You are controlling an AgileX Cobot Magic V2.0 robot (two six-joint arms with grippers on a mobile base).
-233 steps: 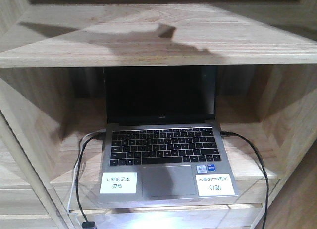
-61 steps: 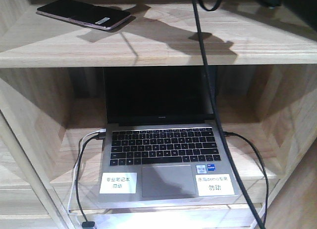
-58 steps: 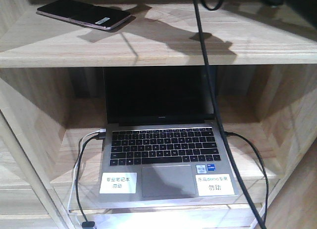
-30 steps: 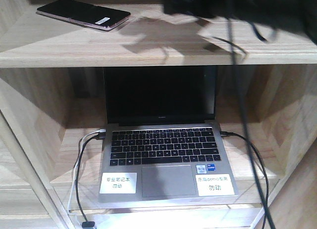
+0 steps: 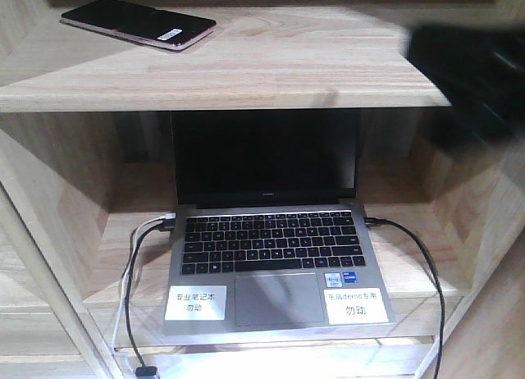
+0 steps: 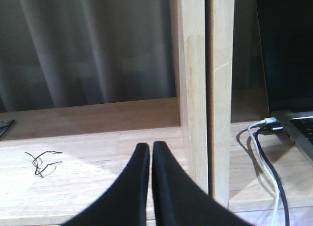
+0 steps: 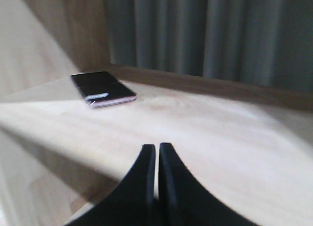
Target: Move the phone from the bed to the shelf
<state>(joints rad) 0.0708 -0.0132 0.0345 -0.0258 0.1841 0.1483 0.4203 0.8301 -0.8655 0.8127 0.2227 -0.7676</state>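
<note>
The phone is seen lying flat on the shelf, at the board's far left corner, its white sticker facing up and its pinkish rim toward the front edge. Nothing is touching it. In the right wrist view the same phone is found well beyond the right gripper, whose two black fingers are pressed together with only a hairline gap and nothing between them; the gripper is held above the shelf's front edge. A dark blurred mass, presumably the right arm, is caught at the shelf's right end in the front view. The left gripper is likewise closed on nothing, its fingers shown tip to tip, below the shelf and left of a wooden upright. Under the shelf, an open laptop is set in the compartment, with cables plugged into both its sides.
</note>
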